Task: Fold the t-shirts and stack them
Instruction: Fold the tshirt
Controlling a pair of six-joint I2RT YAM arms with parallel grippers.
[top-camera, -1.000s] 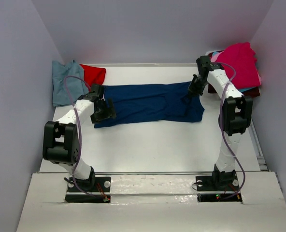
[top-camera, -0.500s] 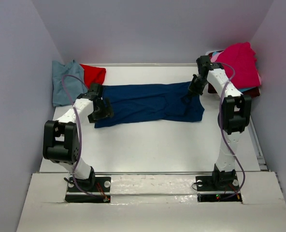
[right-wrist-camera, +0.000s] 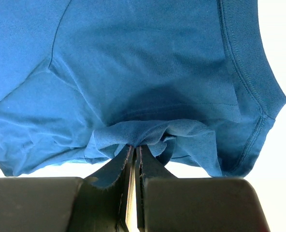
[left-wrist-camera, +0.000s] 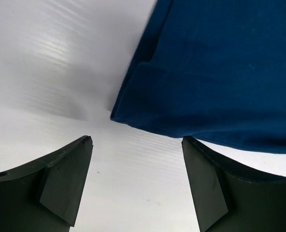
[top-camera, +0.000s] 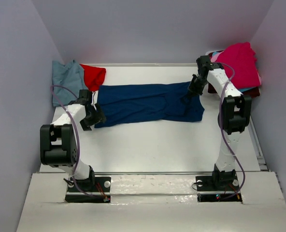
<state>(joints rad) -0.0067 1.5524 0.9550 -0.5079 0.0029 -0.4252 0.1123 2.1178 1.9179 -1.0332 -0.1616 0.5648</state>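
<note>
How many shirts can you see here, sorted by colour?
Navy shirt: 1
Blue-grey shirt: 1
Red shirt: 1
Magenta shirt: 1
Total: 4 plainly seen. The other cloth under the magenta one is too hidden to count.

Laboratory-type robot test cell: bare white bench (top-camera: 157,145), plain panel walls (top-camera: 148,29) on three sides, left arm (top-camera: 65,118) and right arm (top-camera: 225,145) bolted at near edge.
</note>
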